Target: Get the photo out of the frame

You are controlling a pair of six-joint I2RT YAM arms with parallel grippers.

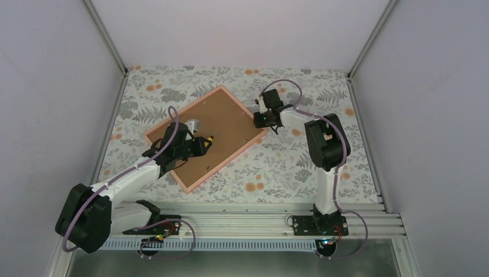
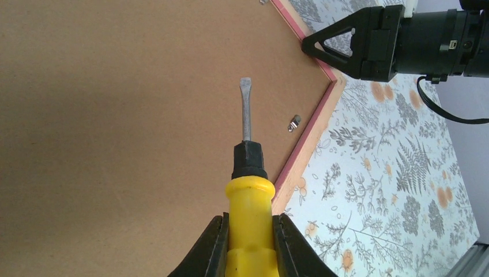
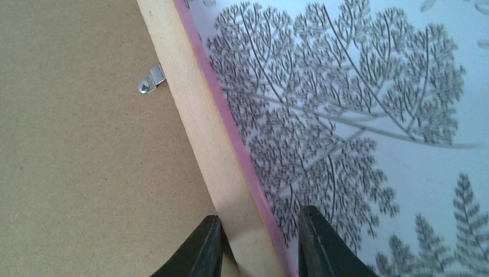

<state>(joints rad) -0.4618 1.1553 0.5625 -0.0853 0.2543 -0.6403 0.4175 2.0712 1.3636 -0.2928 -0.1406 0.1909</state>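
Judged from the scene, the step in hand is freeing the back of the frame; the wooden frame (image 1: 229, 160) lies face down on the floral tablecloth (image 1: 277, 167) with its brown backing board (image 1: 225, 121) uppermost and seated inside the rails. The photo itself is not in sight; it presumably lies under that board, inside the frame, and nothing has come out yet.

The left gripper (image 2: 248, 222) is clamped on the yellow handle of a flat-blade screwdriver (image 2: 249, 196); the blade points forward over bare board, its tip touching no fitting. A small metal clip (image 2: 294, 122) sits to the right of the shaft, level with the blade's lower half, against the inner edge of the frame rail; beyond it, ahead and to the right of the tip, is the frame corner, where the right gripper (image 2: 346, 46) stands.

In its own view the right gripper (image 3: 259, 219) straddles the rail, one finger over the board and one over the cloth; the jaws are apart with the wood between them, but I cannot tell whether they truly pinch it. Ahead of the inner finger another rail clip (image 3: 151, 81) reaches from the rail onto the board; whether it is the same fitting I cannot tell.

The next move likely calls for swinging the tip right to the clip and levering it off the board edge, while the far hand steadies the frame.
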